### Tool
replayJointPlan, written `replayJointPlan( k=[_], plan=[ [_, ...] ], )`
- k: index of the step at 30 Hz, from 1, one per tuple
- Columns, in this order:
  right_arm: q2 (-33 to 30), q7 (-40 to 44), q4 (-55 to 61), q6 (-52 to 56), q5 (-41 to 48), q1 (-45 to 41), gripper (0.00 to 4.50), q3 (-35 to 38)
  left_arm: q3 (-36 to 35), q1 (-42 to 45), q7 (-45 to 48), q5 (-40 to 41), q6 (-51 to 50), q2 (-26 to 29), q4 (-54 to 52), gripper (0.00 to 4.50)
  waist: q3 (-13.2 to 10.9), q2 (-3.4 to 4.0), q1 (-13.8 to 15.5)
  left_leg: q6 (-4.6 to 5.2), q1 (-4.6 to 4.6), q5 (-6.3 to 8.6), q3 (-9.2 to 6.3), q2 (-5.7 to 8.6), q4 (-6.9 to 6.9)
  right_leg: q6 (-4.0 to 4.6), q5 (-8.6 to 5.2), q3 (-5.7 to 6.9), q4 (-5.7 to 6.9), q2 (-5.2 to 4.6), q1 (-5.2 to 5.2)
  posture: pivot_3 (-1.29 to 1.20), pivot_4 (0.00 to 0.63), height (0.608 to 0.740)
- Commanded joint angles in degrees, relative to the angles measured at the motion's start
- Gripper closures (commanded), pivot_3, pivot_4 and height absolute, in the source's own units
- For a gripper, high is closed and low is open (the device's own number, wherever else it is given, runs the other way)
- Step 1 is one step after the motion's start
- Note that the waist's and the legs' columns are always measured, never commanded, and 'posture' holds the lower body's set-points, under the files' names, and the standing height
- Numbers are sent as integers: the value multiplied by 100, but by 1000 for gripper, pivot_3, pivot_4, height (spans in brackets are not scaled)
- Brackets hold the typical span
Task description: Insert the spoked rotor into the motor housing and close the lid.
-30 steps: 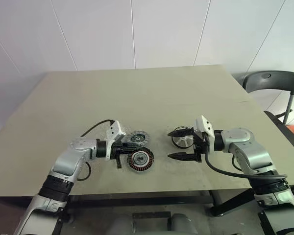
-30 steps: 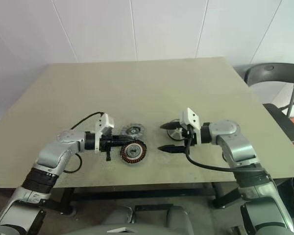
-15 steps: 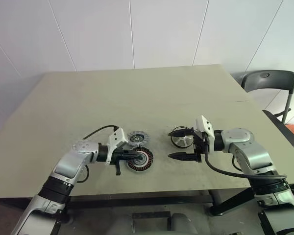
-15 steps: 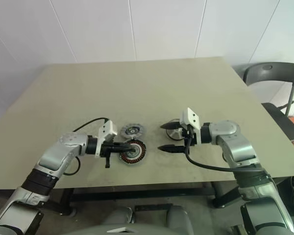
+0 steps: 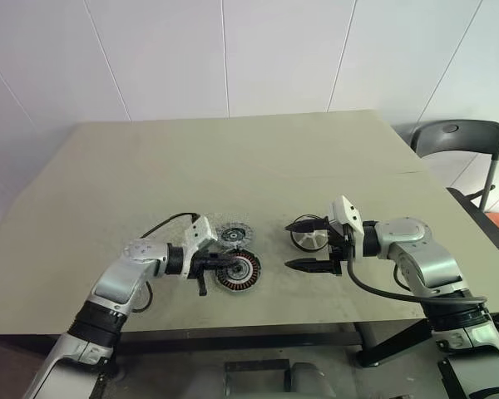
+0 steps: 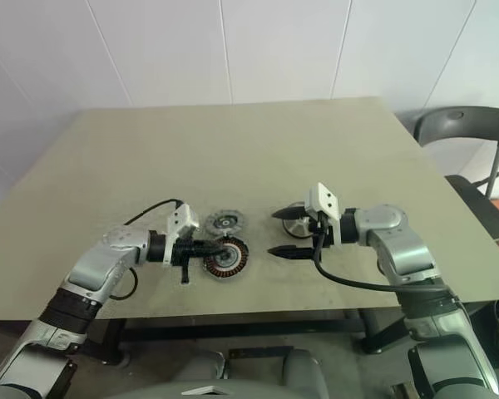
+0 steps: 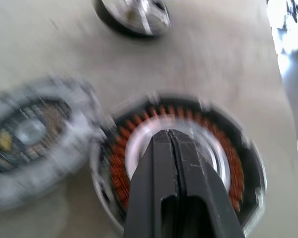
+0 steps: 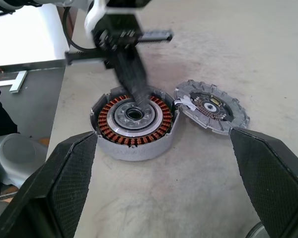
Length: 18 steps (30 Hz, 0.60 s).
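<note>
**Housing on the desk, left end effector pressed together over its hub**

While the motor housing (image 8: 134,124) lies flat on the desk (image 5: 258,166) with its ring of copper windings facing up, the left end effector (image 8: 139,94) reaches over it with both black fingers pressed together, their tip at the rim of the silvery centre hub. In the left wrist view the joined fingers (image 7: 176,173) cover the middle of the housing. I cannot tell whether the tip touches the hub or hangs just above it.

The lid (image 8: 212,106) lies flat just beside the housing, their rims touching or nearly so, on the side away from the robot.

The spoked rotor (image 5: 308,238) rests on the desk well apart from the housing, toward the robot's right. The right end effector (image 5: 304,244) is at the rotor with its fingers spread wide, one finger above the rotor's far edge and the other on the near side, gripping nothing. A grey chair (image 5: 453,137) stands past the desk's right corner.
</note>
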State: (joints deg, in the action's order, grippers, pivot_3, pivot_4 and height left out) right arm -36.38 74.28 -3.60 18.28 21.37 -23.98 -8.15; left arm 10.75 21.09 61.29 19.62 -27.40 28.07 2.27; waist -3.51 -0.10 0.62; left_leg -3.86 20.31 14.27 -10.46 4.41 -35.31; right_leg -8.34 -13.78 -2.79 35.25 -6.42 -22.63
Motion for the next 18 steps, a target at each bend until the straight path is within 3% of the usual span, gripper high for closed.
replayJointPlan(
  k=[1, 10, 18],
  plan=[
    [41, -14, 173, -64, 53, -110, 0, 65, -516, 271, -157, 301, -132, 60, -131, 4484, 0, 0, -2, 0, -1, 0, 0, 0, 0, 0, 0, 0, 0, 0, 0, 0, 0, 740],
    [64, -4, 126, -85, 32, -139, 0, 52, -279, 173, 226, 488, -554, 345, -561, 4484, 0, 1, -40, 0, 0, 0, 2, 0, 2, -1, 1, -1, -1, 0, 0, 0, 0, 740],
    [59, -29, 181, -63, 43, -99, 0, 69, -35, 169, 163, 324, -449, 178, -492, 4484, 0, 1, -44, 0, -1, 0, 2, 0, 1, 0, 1, -1, -1, 0, 1, 0, 0, 740]
  ],
)
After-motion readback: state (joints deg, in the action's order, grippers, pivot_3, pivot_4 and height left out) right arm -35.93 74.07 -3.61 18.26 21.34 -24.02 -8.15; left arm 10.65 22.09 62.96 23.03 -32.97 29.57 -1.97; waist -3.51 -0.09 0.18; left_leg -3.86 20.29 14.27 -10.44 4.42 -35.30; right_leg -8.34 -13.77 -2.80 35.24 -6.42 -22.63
